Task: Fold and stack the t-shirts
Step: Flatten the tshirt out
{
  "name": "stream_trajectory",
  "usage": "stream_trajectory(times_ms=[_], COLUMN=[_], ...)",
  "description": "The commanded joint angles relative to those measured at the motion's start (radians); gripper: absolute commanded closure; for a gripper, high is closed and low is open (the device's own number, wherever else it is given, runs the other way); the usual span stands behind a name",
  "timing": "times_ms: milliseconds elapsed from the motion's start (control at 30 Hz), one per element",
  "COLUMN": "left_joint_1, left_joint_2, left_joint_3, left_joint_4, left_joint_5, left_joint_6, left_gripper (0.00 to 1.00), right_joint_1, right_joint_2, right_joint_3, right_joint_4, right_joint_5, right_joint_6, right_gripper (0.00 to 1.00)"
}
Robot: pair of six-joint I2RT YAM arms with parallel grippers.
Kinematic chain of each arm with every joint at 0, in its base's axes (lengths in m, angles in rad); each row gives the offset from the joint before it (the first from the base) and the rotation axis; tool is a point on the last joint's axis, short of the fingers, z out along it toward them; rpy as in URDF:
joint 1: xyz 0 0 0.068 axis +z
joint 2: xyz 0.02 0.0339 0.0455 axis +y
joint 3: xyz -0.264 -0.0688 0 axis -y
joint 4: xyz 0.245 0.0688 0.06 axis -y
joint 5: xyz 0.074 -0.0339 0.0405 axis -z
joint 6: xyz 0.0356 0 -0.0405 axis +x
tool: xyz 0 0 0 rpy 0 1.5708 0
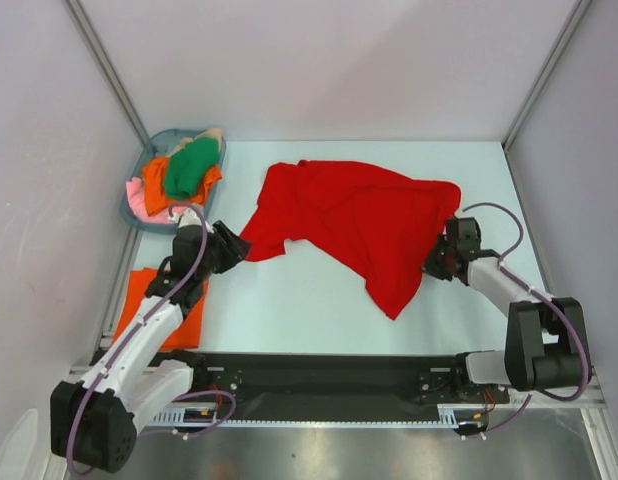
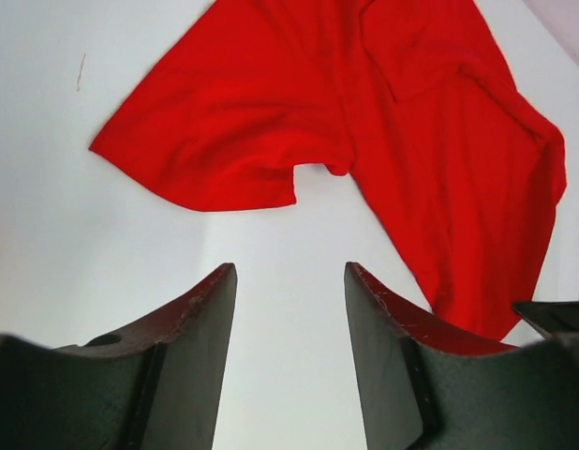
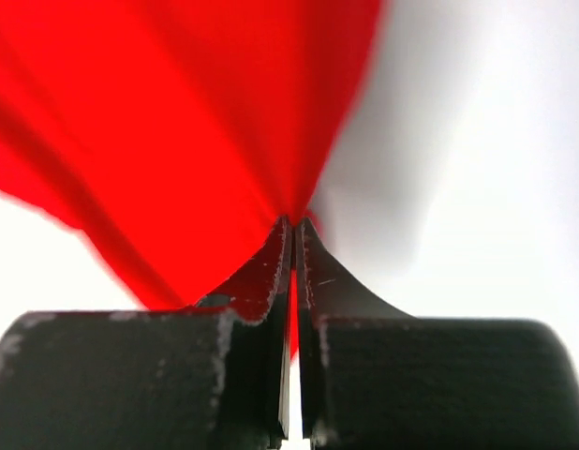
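Note:
A bright red t-shirt [image 1: 359, 220] lies crumpled and spread across the middle of the table. My right gripper [image 1: 436, 262] is shut on its right edge, and red cloth [image 3: 224, 122] fans out from between the closed fingers. My left gripper [image 1: 239, 245] stands open just left of the shirt's left sleeve [image 2: 205, 141], with bare table between its fingers [image 2: 200, 319]. An orange t-shirt [image 1: 161, 305] lies folded at the near left, partly under my left arm. Green [image 1: 192, 168], pink [image 1: 136, 198], orange and beige shirts fill the basket.
The blue-grey basket [image 1: 132, 217] sits at the far left corner. White walls with metal posts close in the table on the left, back and right. A black rail runs along the near edge.

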Motion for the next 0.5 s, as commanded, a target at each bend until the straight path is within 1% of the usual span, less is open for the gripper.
stream_trajectory(times_ms=[0, 33, 67, 100, 133, 167, 200, 233, 300, 333, 367, 400, 433, 467], left_joint_1=[-0.007, -0.007, -0.007, -0.007, -0.007, -0.007, -0.007, -0.007, -0.007, -0.007, -0.007, -0.007, -0.008, -0.013], left_joint_2=[-0.038, -0.041, -0.047, -0.047, -0.047, -0.047, -0.046, -0.046, -0.038, -0.033, -0.03, -0.029, -0.014, -0.003], left_joint_3=[0.068, 0.071, 0.074, 0.074, 0.074, 0.074, 0.075, 0.077, 0.083, 0.086, 0.091, 0.091, 0.089, 0.091], left_joint_4=[-0.056, -0.058, -0.061, -0.062, -0.064, -0.064, -0.065, -0.067, -0.067, -0.064, -0.058, -0.05, -0.012, 0.005], left_joint_5=[-0.002, -0.002, -0.002, -0.002, -0.002, -0.002, 0.006, 0.018, 0.038, 0.064, 0.076, 0.097, 0.134, 0.201], left_joint_6=[0.043, 0.045, 0.045, 0.045, 0.04, 0.039, 0.037, 0.037, 0.048, 0.054, 0.059, 0.077, 0.092, 0.105], left_gripper=[0.44, 0.44, 0.44, 0.44, 0.44, 0.44, 0.44, 0.44, 0.43, 0.44, 0.43, 0.42, 0.4, 0.38], right_joint_1=[0.106, 0.15, 0.168, 0.186, 0.201, 0.221, 0.22, 0.217, 0.199, 0.191, 0.183, 0.162, 0.148, 0.137], right_joint_2=[0.017, 0.048, 0.122, 0.123, 0.188, 0.224, 0.249, 0.279, 0.272, 0.239, 0.217, 0.192, 0.174, 0.136], right_joint_3=[0.116, 0.173, 0.21, 0.247, 0.285, 0.357, 0.382, 0.4, 0.402, 0.394, 0.384, 0.35, 0.335, 0.315], right_joint_4=[-0.09, -0.084, -0.069, -0.066, -0.058, -0.044, -0.009, 0.017, 0.068, 0.066, 0.059, 0.027, 0.005, -0.024], right_joint_5=[0.049, 0.032, 0.0, -0.001, -0.061, -0.101, -0.214, -0.276, -0.346, -0.343, -0.327, -0.311, -0.298, -0.288], right_joint_6=[0.019, 0.034, 0.066, 0.081, 0.094, 0.109, 0.147, 0.166, 0.181, 0.148, 0.119, 0.077, -0.008, -0.047], right_gripper=[1.0, 0.98, 0.97, 0.96, 0.93, 0.91, 0.88, 0.84, 0.78, 0.63, 0.54, 0.47, 0.38, 0.37])
